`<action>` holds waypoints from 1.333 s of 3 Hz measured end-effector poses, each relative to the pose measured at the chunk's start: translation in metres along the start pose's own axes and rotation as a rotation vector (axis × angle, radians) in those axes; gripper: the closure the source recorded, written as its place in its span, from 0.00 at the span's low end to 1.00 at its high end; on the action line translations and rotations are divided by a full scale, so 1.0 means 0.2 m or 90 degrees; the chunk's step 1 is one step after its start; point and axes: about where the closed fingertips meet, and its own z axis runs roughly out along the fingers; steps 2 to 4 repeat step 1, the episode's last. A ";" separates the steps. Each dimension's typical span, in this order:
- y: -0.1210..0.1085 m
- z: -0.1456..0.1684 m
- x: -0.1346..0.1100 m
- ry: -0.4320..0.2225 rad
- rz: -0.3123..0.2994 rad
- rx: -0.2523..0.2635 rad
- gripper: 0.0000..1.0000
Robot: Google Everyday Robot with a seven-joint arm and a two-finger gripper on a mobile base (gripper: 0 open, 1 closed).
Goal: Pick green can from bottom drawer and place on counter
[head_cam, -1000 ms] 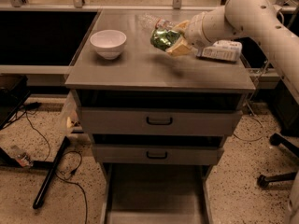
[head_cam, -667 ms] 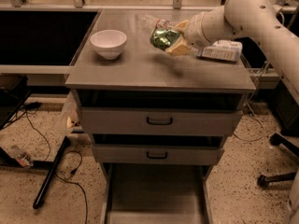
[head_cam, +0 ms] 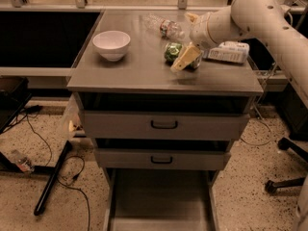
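Observation:
The green can lies on its side on the counter, right of the middle. My gripper is open around the can's right side. One yellowish finger slants down in front of the can and the other shows above it. The arm reaches in from the upper right. The bottom drawer is pulled out below, and the part of its floor in view is bare.
A white bowl sits on the counter's left side. A clear plastic bottle lies behind the can. A white packet lies at the right edge. The two upper drawers are partly open. Cables and a black bar lie on the floor at left.
The can has come down from a little above the counter onto its surface. The gripper's fingers have spread apart around it.

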 end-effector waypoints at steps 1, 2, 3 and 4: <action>0.00 0.00 0.00 0.000 0.000 0.000 0.00; 0.00 0.00 0.00 0.000 0.000 0.000 0.00; 0.00 0.00 0.00 0.000 0.000 0.000 0.00; 0.00 0.00 0.00 0.000 0.000 0.000 0.00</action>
